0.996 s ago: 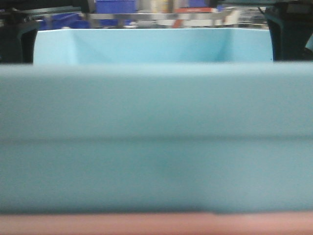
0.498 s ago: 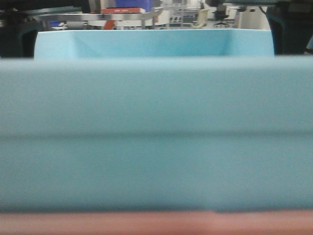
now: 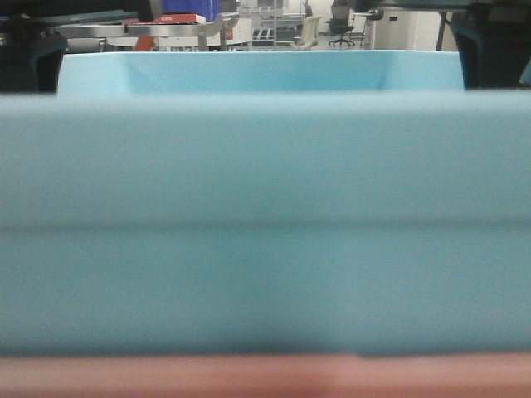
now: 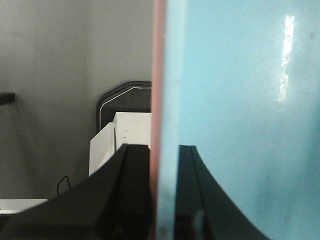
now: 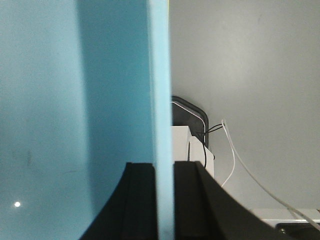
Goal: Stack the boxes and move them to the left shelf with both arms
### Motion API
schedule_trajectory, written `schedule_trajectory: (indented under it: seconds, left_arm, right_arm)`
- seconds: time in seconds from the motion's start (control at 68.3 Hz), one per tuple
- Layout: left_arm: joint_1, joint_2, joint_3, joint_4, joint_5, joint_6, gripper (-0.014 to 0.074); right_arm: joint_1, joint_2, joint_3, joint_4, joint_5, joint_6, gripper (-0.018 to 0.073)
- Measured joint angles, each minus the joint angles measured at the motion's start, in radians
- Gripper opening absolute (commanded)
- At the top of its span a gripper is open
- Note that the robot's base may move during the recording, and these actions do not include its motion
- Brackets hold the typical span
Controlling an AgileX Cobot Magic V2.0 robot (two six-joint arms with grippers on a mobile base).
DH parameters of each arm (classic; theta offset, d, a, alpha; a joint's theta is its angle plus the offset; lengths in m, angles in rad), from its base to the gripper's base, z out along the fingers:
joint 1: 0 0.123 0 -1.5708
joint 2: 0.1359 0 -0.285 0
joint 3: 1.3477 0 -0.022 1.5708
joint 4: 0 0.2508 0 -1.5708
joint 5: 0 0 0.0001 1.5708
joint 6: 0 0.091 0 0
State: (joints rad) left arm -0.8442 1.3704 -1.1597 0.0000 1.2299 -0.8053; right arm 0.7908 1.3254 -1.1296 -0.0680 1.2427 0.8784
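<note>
The light blue box (image 3: 265, 207) fills the front view, close to the camera, with its open inside showing at the top. The salmon pink box (image 3: 265, 377) shows only as a rim strip along the bottom edge, under the blue one. My left gripper (image 4: 163, 147) is shut on the pink wall (image 4: 159, 75) and the blue wall (image 4: 240, 100) together. My right gripper (image 5: 164, 165) is shut on the blue box's wall (image 5: 160, 75); no pink shows there. Dark arm parts show at the front view's top corners. A steel rack bar (image 3: 166, 29) lies far back at top left.
A glossy dark blue bin (image 3: 191, 7) and a red item sit on the far rack. Office chairs (image 3: 340, 18) and a wire cart stand far behind. Below the boxes the wrist views show grey floor, a white block (image 4: 127, 132) and loose cables (image 5: 231, 150).
The background above the blue box has slid left: the steel rack and dark blue bins went from centre to top left, and chairs came into view. The boxes stay fixed in the frame.
</note>
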Motion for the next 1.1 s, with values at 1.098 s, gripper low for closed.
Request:
schedule_trajectory:
  seconds: [1.098]
  left_arm:
    - [0.0,0.002,0.0,0.0,-0.003,0.0,-0.0012]
  right_arm:
    - [0.0,-0.001,0.0,0.0,0.001,0.0,0.0066]
